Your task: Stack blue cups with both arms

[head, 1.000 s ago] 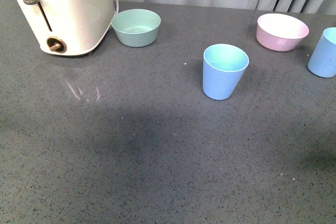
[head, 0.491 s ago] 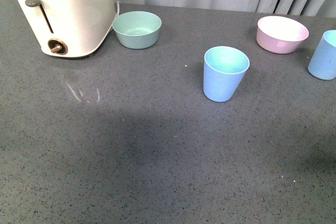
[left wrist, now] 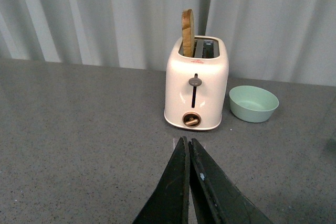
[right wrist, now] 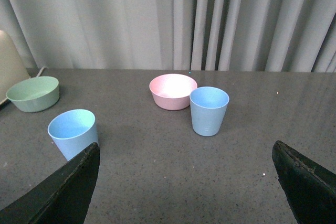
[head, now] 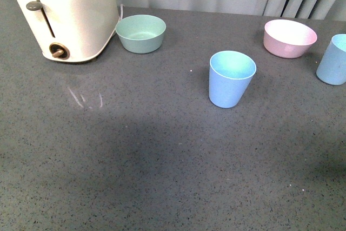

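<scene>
Nearest the cameras, the left tool has its two fingers pressed together with nothing between them, hanging above bare counter. The right tool is spread wide, its fingers at opposite edges of the right wrist view, and it holds nothing. Neither arm appears in the front view, so their height over the counter cannot be judged. Further out stands the first blue cup, upright, mouth up and alone near the middle of the counter. The second blue cup stands well apart from it toward the robot's right, also upright and just beside the pink bowl without visibly touching it. Further back and to the left are the mint-green bowl and a white toaster, with a pale curtain behind. Assessment: stacking has not begun. Both cups are separate and ungripped, so each grasp, the lift and the nesting of one cup inside the other are all outstanding (the left tool would first need to open). Limits of inspection: the front view cuts off the second cup's far side and the toaster's top. The left wrist view shows no cup at all, and the brown slab standing in the toaster slot cannot be identified with confidence.
</scene>
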{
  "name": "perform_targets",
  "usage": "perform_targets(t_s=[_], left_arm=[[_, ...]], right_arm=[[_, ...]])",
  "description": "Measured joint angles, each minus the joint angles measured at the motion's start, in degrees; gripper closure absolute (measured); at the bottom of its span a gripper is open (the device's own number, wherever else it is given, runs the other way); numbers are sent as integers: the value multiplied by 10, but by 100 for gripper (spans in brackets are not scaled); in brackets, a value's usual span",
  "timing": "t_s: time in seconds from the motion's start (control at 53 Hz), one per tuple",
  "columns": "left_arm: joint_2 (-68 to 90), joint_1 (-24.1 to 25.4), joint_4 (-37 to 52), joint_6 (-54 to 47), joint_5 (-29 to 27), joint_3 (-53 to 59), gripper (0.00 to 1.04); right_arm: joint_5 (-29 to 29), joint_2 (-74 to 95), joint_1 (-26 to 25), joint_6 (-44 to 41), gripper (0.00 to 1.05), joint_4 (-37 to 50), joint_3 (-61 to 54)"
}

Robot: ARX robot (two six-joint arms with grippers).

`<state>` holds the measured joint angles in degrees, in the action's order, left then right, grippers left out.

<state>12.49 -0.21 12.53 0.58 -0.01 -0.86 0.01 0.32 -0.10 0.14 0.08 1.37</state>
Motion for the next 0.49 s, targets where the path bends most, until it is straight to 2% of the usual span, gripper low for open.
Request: perform_targets(t_s=[0.17, 0.245, 0.491], left_arm=[[-24, 0, -25, 0, 0, 0, 103], [-97, 0, -115, 0, 0, 0, 103], [-120, 0, -125, 0, 0, 0, 103]], right_arm=[[0, 0, 0, 0, 9, 0, 0], [0, 0, 0, 0, 9, 0, 0], [0, 0, 0, 0, 9, 0, 0]])
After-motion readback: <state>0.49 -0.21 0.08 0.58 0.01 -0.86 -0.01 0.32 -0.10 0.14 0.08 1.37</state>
